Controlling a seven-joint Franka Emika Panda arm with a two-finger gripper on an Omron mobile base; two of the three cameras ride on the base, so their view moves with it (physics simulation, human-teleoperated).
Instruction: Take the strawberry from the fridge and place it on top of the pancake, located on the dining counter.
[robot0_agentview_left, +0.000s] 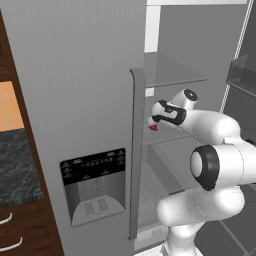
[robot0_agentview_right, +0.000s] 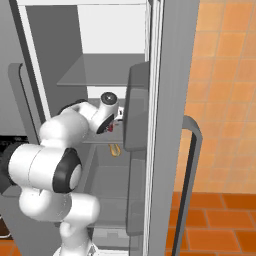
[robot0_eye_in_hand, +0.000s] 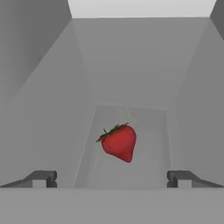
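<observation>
The fridge (robot0_agentview_left: 75, 100) stands with its right door open, and the arm reaches inside, over a glass shelf (robot0_agentview_left: 170, 75) and toward the middle shelf level. The end effector (robot0_eye_in_hand: 112, 178) is spread wide, holding nothing; its two tips stand far apart on both sides of the strawberry (robot0_eye_in_hand: 119, 142), which lies ahead of them on the shelf, not yet between them. I think the risk is this: the fruit is small and rounded, so if the fingers close too early or off centre, it may roll or be pushed deeper. In the hand view its long axis is tilted, with the green leaves toward the upper left and the pointed tip toward the lower right.
</observation>
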